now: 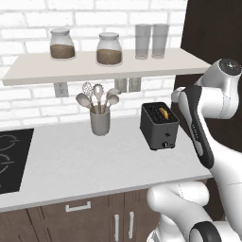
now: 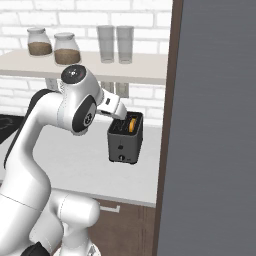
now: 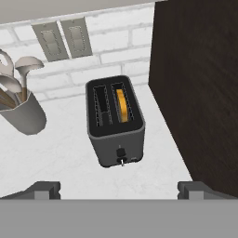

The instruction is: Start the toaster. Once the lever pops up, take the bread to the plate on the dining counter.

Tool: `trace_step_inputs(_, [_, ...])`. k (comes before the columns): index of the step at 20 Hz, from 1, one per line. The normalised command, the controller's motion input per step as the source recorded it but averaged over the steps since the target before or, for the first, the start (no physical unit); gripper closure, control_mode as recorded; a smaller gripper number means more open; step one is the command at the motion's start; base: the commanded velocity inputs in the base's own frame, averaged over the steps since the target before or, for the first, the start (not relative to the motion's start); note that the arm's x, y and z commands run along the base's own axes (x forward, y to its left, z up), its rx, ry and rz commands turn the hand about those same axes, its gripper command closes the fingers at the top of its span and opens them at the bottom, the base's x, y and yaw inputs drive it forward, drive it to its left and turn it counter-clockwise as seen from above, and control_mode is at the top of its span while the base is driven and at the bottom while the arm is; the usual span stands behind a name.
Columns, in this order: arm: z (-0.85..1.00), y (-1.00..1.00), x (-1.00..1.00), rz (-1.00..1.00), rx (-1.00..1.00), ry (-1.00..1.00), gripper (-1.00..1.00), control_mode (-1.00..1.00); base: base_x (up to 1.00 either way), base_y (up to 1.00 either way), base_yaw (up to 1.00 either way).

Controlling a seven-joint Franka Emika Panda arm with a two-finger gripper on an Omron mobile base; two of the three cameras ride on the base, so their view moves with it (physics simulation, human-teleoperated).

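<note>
Nearest the lens in the hand view: two dark fingertips of the end effector (image 3: pixel 119 189), spread wide apart at the bottom corners, nothing between them, poised above the counter (image 3: pixel 60 153) on the near side of the toaster (image 3: pixel 115 122). Toaster upright on the white counter, at its right end, just beside a dark wood panel (image 3: pixel 195 88). Bread (image 3: pixel 122 105) seated down in the right-hand slot, golden top edge showing; left-hand slot dark. Small round knob (image 3: pixel 121 152) low on the toaster's front face. Left of the toaster, well apart: a grey cup (image 1: pixel 100 123) stuffed with spoons and a whisk. Farther left, a black cooktop (image 1: pixel 12 158) set into the counter. On the brick wall behind, two grey switch plates and one outlet. Above, a shelf (image 1: pixel 104 67) with two filled jars and two empty glasses.
</note>
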Motion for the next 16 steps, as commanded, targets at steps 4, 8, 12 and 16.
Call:
trace_step_inputs(4, [0.00, 0.00, 0.00, 0.00, 0.00, 0.00, -1.00, -1.00, 0.00, 0.00, 0.00])
trace_step_inputs(8, [0.00, 0.00, 0.00, 0.00, 0.00, 0.00, -1.00, -1.00, 0.00, 0.00, 0.00])
trace_step_inputs(12, [0.00, 0.00, 0.00, 0.00, 0.00, 0.00, -1.00, -1.00, 0.00, 0.00, 0.00])
trace_step_inputs(16, [0.00, 0.00, 0.00, 0.00, 0.00, 0.00, -1.00, -1.00, 0.00, 0.00, 0.00])
